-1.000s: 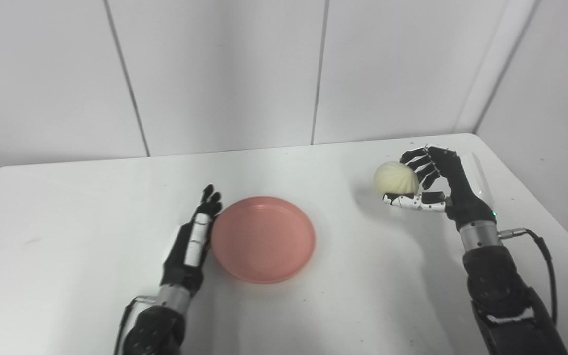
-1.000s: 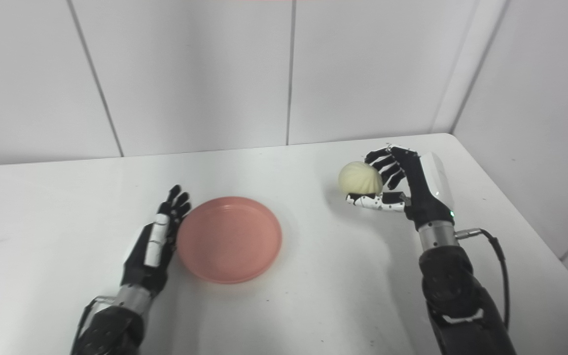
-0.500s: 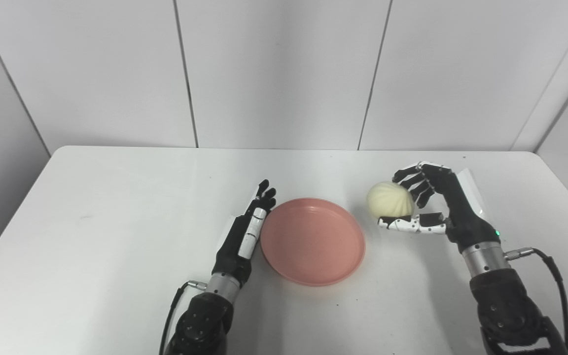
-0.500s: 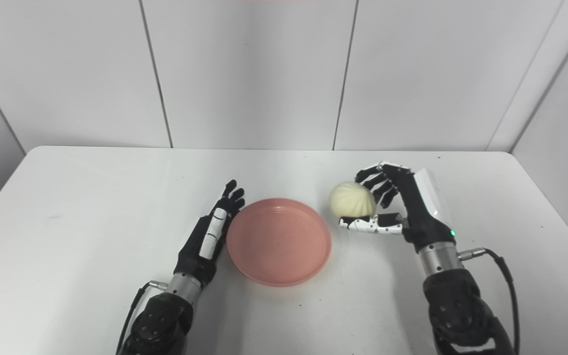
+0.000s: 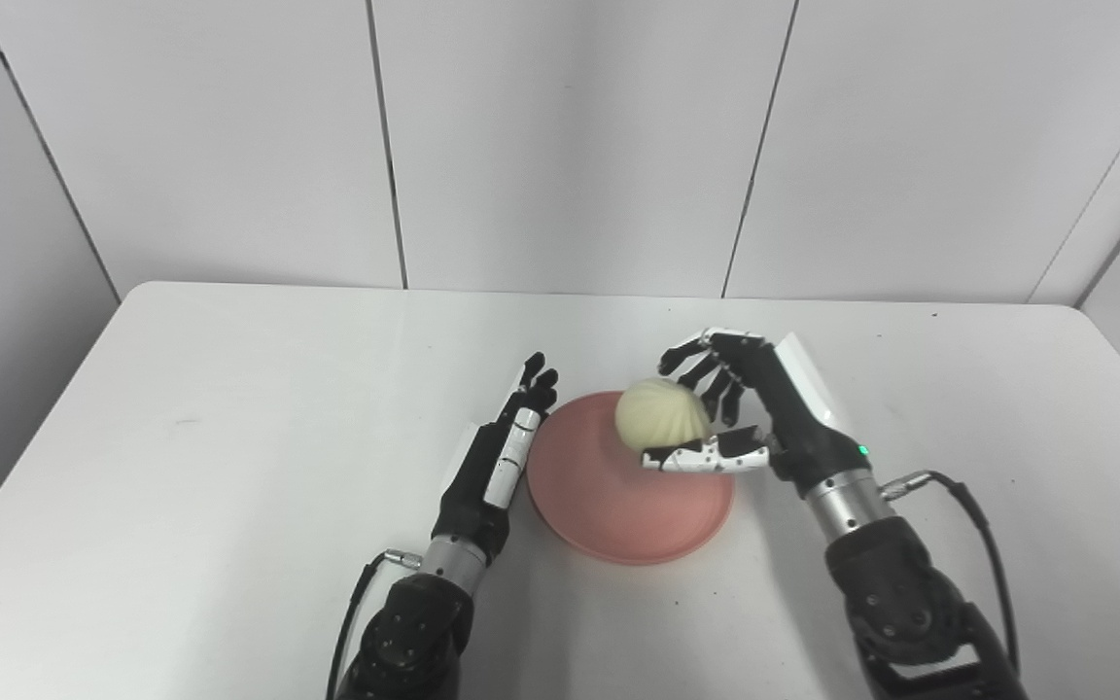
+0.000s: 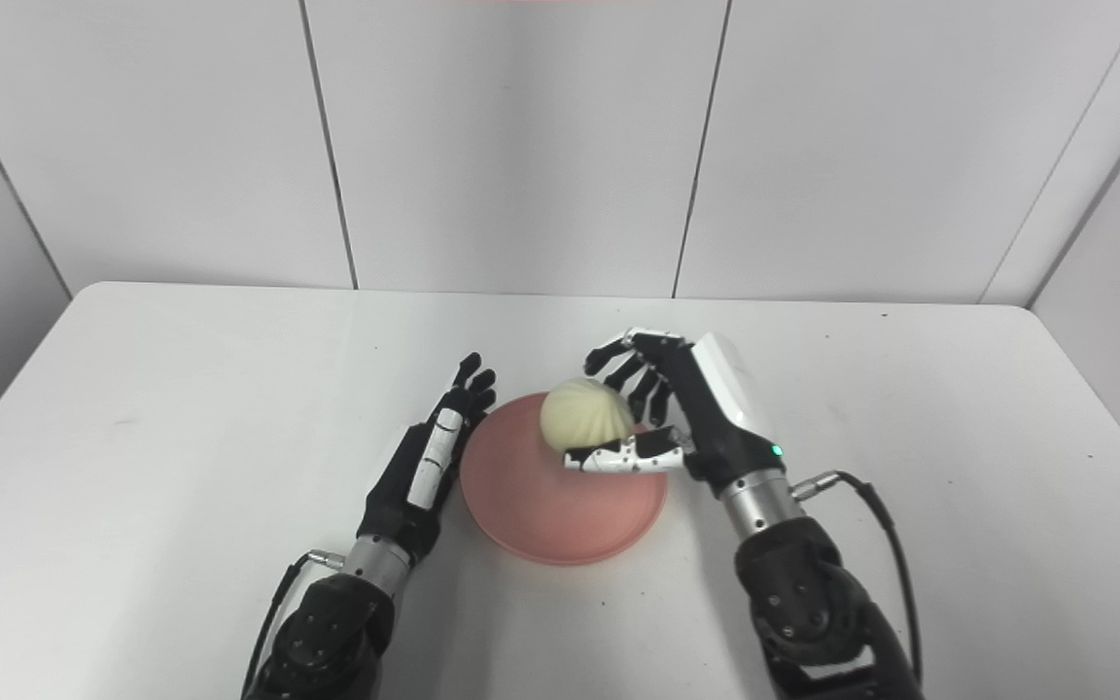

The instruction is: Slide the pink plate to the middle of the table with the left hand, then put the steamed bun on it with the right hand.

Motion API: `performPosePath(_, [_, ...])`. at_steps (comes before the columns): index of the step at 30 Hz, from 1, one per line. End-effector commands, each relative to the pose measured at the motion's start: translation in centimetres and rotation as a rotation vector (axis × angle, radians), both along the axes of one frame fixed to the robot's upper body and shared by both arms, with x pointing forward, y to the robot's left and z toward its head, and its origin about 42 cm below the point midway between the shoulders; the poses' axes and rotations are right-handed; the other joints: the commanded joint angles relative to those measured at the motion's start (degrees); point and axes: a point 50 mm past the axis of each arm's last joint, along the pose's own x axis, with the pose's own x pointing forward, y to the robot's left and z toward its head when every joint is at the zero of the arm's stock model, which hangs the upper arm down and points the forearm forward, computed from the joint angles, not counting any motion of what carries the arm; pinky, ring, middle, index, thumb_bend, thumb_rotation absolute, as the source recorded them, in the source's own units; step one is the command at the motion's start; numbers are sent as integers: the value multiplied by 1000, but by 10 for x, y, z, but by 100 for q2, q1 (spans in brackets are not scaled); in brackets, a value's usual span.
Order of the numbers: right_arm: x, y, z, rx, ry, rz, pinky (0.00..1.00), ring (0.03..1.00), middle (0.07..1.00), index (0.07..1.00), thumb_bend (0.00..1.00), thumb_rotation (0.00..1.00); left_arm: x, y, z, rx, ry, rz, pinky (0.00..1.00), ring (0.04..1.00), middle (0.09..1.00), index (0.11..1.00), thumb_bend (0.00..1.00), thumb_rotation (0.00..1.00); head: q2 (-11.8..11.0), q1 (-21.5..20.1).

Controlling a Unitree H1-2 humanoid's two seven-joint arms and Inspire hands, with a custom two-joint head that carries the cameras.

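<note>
The pink plate (image 5: 618,506) lies flat near the middle of the white table (image 5: 181,437). My left hand (image 5: 500,457) rests open beside the plate's left rim, fingers straight and close to the rim. My right hand (image 5: 750,418) is shut on the pale steamed bun (image 5: 662,415), holding it above the plate's far right part, with the thumb under it and the fingers behind. The same bun (image 6: 585,416) shows in the right eye view, hovering over the plate (image 6: 550,510).
White wall panels stand behind the table's far edge. A black cable (image 5: 968,506) trails from my right wrist over the table at the right.
My right hand has carried the bun leftward from the table's right side to over the plate. The camera turned, shifting the whole picture. The left hand and plate keep their places.
</note>
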Motion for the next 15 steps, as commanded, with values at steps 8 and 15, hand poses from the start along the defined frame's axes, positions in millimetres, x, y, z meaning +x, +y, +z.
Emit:
performPosePath(8, [5,9,-9,-85,-55,23,184,259,439,499,517,0,-5,7,-2,7,12,12,1000,1000,1000,996,739,1000,12,-106])
performPosePath(15, [4,7,-25,-141,-52,20,218,292,450,498,518,0,-6,13,-2,4,11,22,1000,1000,1000,992,718,1000,35,-175])
